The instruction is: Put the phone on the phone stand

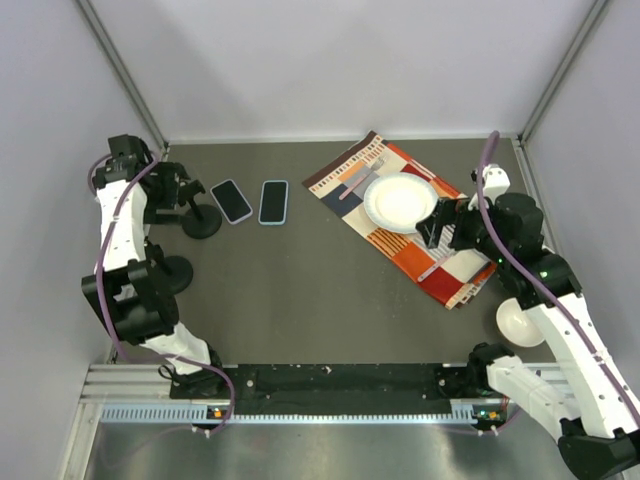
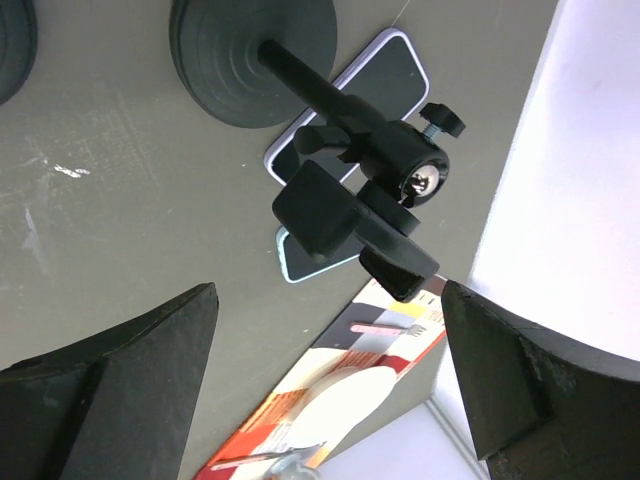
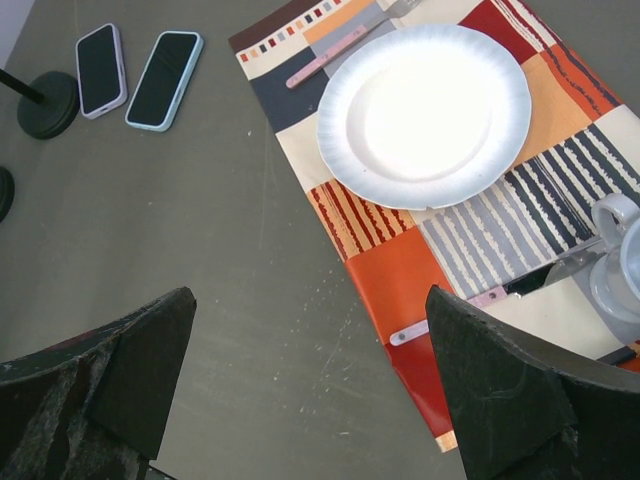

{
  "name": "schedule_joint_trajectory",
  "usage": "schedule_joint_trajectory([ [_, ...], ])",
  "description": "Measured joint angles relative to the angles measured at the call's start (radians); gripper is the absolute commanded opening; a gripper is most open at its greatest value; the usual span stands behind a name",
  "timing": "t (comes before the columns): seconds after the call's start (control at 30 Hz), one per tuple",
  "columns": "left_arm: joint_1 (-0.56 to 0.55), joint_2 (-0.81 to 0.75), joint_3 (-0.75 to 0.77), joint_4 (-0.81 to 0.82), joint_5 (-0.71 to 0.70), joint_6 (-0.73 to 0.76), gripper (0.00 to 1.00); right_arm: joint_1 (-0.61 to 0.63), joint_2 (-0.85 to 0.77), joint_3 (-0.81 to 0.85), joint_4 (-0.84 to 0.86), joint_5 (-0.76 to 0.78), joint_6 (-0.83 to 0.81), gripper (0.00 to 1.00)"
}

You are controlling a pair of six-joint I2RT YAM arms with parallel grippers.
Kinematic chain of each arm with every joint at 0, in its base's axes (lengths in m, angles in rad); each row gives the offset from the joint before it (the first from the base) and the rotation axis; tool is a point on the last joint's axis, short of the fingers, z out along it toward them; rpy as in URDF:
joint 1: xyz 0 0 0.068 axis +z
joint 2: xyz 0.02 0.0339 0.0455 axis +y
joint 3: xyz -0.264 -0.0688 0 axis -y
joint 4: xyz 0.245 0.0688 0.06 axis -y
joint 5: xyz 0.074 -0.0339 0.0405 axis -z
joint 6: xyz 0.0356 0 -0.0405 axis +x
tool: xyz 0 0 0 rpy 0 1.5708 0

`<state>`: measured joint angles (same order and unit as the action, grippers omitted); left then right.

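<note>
Jaws wide, the left gripper [image 2: 328, 305] hovers over the phone stand [image 2: 372, 190], apparently poised for the phone [image 1: 231, 200] beside its base; the right gripper [image 3: 310, 300], also open, hangs over the placemat [image 3: 395, 285].

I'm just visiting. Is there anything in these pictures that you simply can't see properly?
- Top view: the phone stand shows its base, stem and clamp, but the clamp is hard to tell from the black end of the left arm.
- Left wrist view: the stand's clamp overlaps the lilac-cased phone and the blue-cased phone; neither shows whole.
- Right wrist view: the mug is cut off by the right edge.
- Top view: the right arm covers part of a white dish.
</note>
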<state>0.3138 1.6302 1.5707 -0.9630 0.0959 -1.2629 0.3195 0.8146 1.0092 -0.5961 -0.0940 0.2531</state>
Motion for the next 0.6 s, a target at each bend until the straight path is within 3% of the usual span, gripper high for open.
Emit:
schedule_joint_trajectory([
  [0.07, 0.001, -0.012, 0.000, -0.001, -0.010, -0.020, 0.89, 0.000, 0.008, 0.000, 0.000, 0.000, 0.000, 0.99],
  [0.37, 0.003, 0.025, 0.000, 0.000, 0.018, -0.113, 0.88, 0.000, 0.010, 0.000, -0.001, 0.000, 0.000, 0.99],
  [0.6, 0.003, 0.039, 0.002, 0.002, -0.025, -0.153, 0.77, 0.000, 0.010, 0.000, -0.001, 0.000, 0.000, 0.99],
])
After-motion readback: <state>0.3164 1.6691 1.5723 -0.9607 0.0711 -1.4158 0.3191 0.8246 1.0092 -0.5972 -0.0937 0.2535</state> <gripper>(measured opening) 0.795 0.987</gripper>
